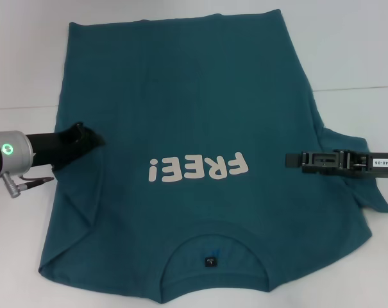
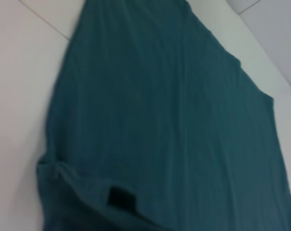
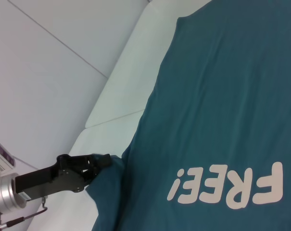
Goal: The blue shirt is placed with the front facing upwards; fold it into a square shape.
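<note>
The left gripper [image 1: 91, 140] sits at the shirt's left edge, where the sleeve is turned in over the body. Its black fingers look clenched on a ridge of cloth, the fabric bunching up around the tip. The large teal-blue cotton T-shirt [image 1: 194, 102] lies front-up on the white table [image 1: 27, 58], collar toward the robot and hem far beyond both grippers. The cream "FREE!" lettering [image 1: 198, 170] runs between the 2 tools.

The risk, as I judge it: soft knit slips out of a thin pinch, or only 1 layer comes up, so the fold skews — the sleeve already shows diagonal creases. An uneven pull from either side could drag the whole limp cloth across the smooth tabletop.

The right gripper [image 1: 290, 160] hovers flat over the shirt's right side, just inside the spread right sleeve; whether it is closed I cannot tell.
</note>
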### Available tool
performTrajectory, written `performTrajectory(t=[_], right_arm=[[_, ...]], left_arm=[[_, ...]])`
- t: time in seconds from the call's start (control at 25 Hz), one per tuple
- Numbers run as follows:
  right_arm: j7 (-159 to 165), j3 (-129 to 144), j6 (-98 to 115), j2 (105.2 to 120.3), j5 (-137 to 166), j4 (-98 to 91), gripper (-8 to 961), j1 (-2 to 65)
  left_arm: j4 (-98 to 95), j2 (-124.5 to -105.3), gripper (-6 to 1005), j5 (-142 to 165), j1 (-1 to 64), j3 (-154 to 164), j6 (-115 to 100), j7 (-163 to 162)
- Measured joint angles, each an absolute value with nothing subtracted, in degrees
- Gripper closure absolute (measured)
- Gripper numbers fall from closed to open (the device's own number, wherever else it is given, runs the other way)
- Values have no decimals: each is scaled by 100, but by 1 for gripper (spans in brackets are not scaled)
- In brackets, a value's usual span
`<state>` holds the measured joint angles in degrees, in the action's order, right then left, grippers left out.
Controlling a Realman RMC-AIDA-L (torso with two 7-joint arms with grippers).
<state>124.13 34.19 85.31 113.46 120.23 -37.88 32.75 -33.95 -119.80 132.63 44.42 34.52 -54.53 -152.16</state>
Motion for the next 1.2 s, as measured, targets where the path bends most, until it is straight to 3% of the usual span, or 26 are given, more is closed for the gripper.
performTrajectory(t=[0.08, 0.4, 0.84, 1.04, 1.2], right_arm=[[12411, 3419, 8517, 11346, 12024, -3788, 87, 3273], [12410, 3419, 8464, 11347, 12020, -3788, 87, 3269], [12440, 3440, 8447, 11299, 12022, -3788, 87, 3269], [12467, 3441, 8469, 11295, 12024, -3788, 87, 3275], [12469, 3421, 8469, 11284, 12024, -3788, 87, 3269]], left_arm=[[-3393, -12001, 884, 13163, 4449, 3454, -5500, -15136], [-3382, -11987, 692, 11882, 4418, 3430, -6659, -13954], [-3688, -11795, 213, 11828, 3575, 3357, -6726, -14579], [-3825, -11816, 122, 12377, 3346, 3324, -6976, -15125], [-3860, -11834, 122, 12576, 3255, 3267, -7183, -15214]])
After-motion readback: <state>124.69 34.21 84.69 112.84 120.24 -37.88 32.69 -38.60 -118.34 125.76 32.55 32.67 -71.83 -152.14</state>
